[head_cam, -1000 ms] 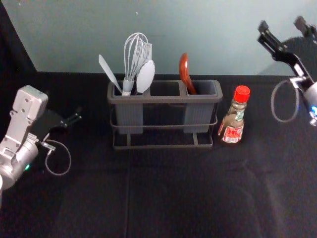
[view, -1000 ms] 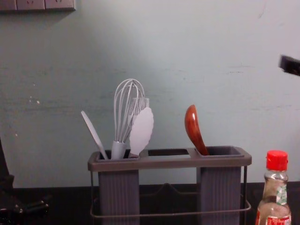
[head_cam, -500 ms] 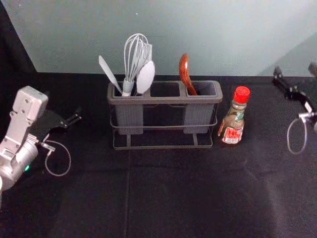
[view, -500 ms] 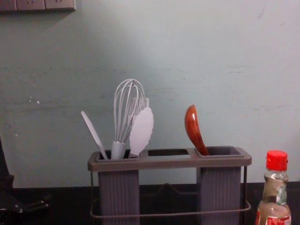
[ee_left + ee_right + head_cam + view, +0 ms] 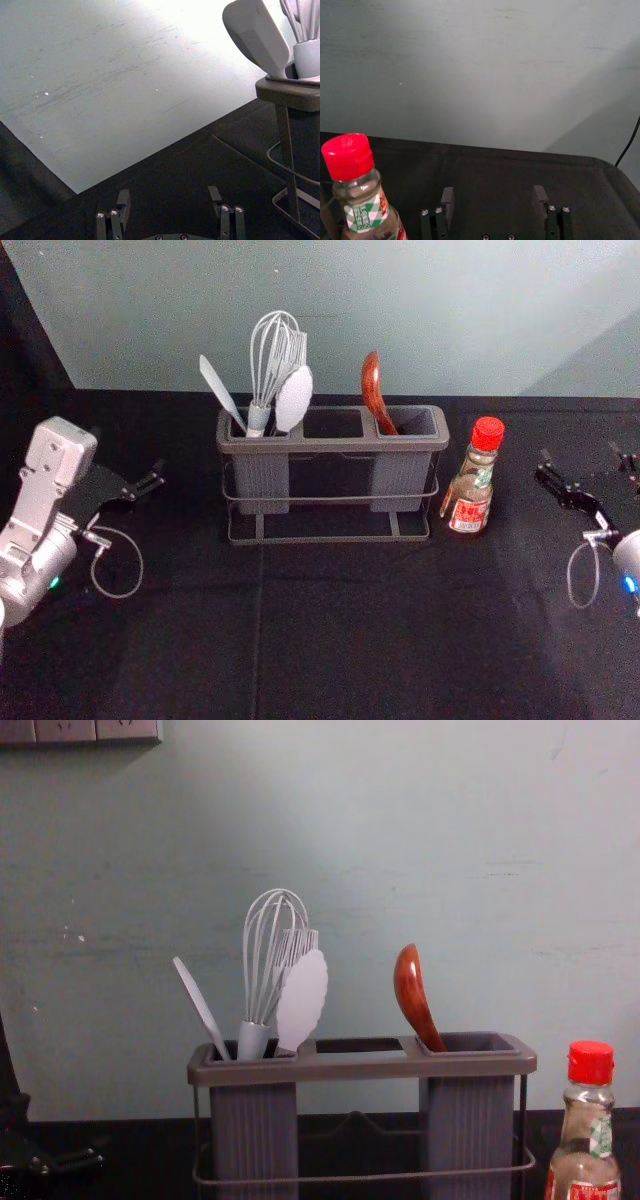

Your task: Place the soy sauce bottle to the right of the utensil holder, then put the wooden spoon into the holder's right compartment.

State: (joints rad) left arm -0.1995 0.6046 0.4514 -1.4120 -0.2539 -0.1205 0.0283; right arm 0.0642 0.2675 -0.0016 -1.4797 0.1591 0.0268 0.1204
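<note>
My right pincer [image 5: 494,197] gapes empty toward the counter's [image 5: 350,640] right edge; my left pincer [image 5: 169,197], spread and empty, idles toward its left. Bottle [image 5: 468,512] stands right of holder [image 5: 335,444], spoon [image 5: 372,385] in its right compartment [image 5: 401,480]. Both steps look done; I need only park.

The bottle [image 5: 577,1125] has a red cap [image 5: 488,433] and a label [image 5: 362,217] with a green-and-white check and red print. The spoon [image 5: 411,988] is reddish brown, the whisk [image 5: 254,1040] pale grey, the holder [image 5: 330,445] darker grey, its cups [image 5: 255,1140] vertically ribbed. The table [image 5: 350,640], left hand [image 5: 128,452] and right hand [image 5: 580,451] are black.
</note>
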